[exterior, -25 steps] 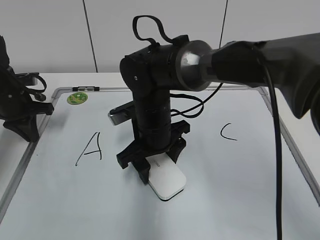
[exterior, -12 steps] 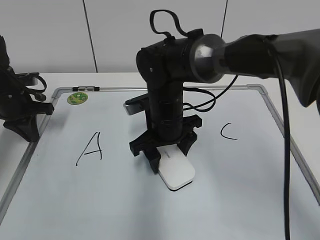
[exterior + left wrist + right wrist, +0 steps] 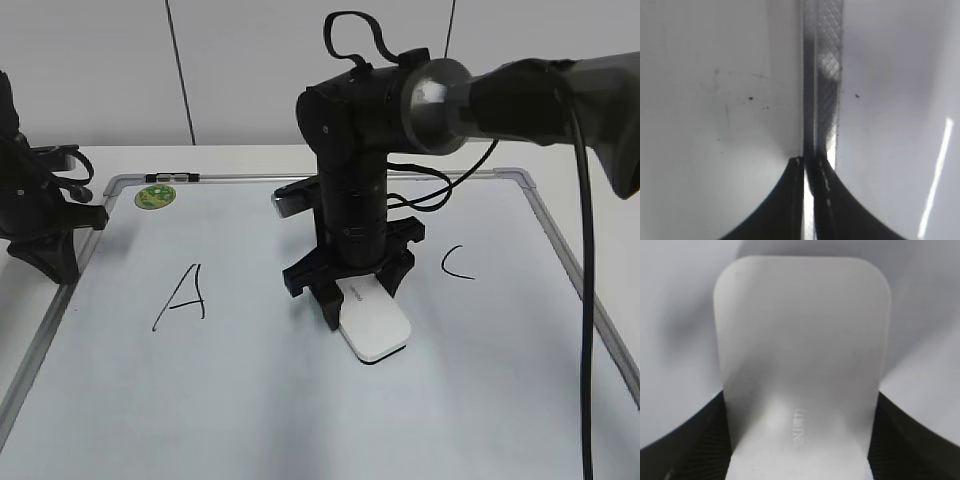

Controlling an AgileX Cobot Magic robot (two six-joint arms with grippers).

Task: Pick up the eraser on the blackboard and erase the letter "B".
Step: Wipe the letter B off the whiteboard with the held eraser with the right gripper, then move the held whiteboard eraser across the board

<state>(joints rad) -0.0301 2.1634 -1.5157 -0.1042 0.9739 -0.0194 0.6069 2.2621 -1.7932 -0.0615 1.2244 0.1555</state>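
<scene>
The white eraser (image 3: 378, 328) lies flat on the blackboard (image 3: 250, 400), between the black "A" (image 3: 180, 297) and the black "C" (image 3: 457, 264). My right gripper (image 3: 358, 296) points down and is shut on the eraser's sides. In the right wrist view the eraser (image 3: 802, 355) fills the middle, with my right gripper's (image 3: 800, 450) fingers on either side of it. No letter "B" shows; the arm and eraser cover that stretch of the board. My left gripper (image 3: 52, 258) rests at the board's left edge, shut and empty (image 3: 810, 167), above the frame strip (image 3: 822, 75).
A small round green magnet (image 3: 154, 196) sits at the board's top left corner. The silver frame (image 3: 560, 250) runs round the board. The right arm's cable (image 3: 585, 330) hangs over the board's right side. A white wall stands behind.
My right gripper has slid the eraser to the right across the board, toward the "C". The left arm has not moved.
</scene>
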